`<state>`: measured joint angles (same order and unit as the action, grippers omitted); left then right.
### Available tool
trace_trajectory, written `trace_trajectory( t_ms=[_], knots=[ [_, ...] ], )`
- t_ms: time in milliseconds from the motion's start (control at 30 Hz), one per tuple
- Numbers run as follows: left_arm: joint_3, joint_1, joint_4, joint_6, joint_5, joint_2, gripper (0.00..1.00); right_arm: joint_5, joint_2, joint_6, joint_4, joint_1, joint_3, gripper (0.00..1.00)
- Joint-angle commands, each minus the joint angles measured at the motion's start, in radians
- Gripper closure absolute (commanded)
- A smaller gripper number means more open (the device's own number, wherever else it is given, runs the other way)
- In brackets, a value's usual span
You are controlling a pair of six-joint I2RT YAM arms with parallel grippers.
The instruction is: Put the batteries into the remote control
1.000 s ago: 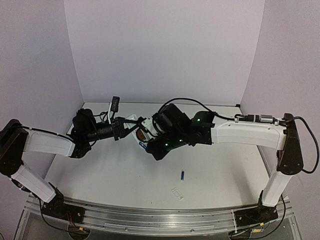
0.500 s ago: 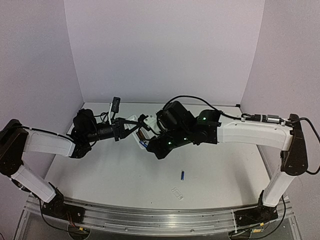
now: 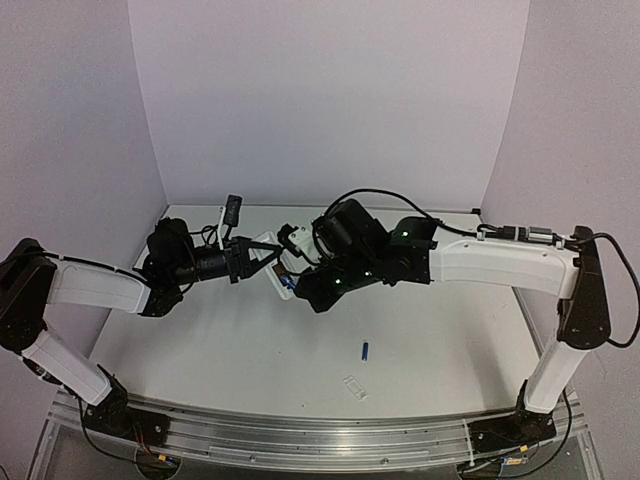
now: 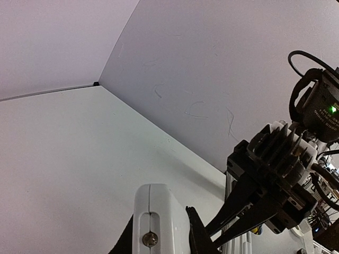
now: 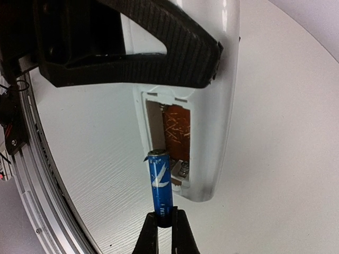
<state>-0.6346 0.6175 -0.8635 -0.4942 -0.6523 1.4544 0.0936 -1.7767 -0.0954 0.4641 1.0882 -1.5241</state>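
- A glossy white plastic remote control (image 5: 225,95), a rounded slab with its back compartment open on a coppery board, is held above the matt white table (image 3: 200,340).
- There are two slim blue cylindrical batteries. One (image 5: 160,182) has its tip at the compartment, and the other (image 3: 365,350) lies on the table near a clear rectangular cover (image 3: 354,387).
- The left gripper (image 4: 161,235) has its ribbed black jaws clamped on the remote's sides.
- The right gripper (image 5: 164,222) has its jaws pinched on the first battery's lower end.

The left pincer (image 3: 258,252) clamps the remote control (image 3: 266,241); the right pincer (image 3: 289,281), against it, nips a blue battery (image 3: 286,284); a second battery (image 3: 365,350) and clear cover (image 3: 354,387) lie on the surface (image 3: 200,340), nearer and rightward of both.
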Motion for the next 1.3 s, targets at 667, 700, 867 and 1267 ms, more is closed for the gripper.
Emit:
trace_trajectory(
  t_ms=[667,700,867,1267],
  knots=[
    [-0.005,0.04,-0.091,-0.061,0.014,0.035,1.0,0.105,-0.116,-0.031,-0.041,-0.008,-0.135,1.0],
    [-0.002,0.042,-0.103,-0.07,0.011,0.04,1.0,0.105,-0.118,-0.034,-0.049,-0.009,-0.137,1.0],
    [0.003,0.045,-0.151,-0.114,-0.004,0.072,1.0,0.108,-0.127,-0.045,-0.09,-0.013,-0.145,1.0],
    [-0.002,0.062,-0.267,-0.239,-0.059,0.123,1.0,0.136,-0.22,-0.016,-0.166,-0.018,-0.236,1.0]
  ],
)
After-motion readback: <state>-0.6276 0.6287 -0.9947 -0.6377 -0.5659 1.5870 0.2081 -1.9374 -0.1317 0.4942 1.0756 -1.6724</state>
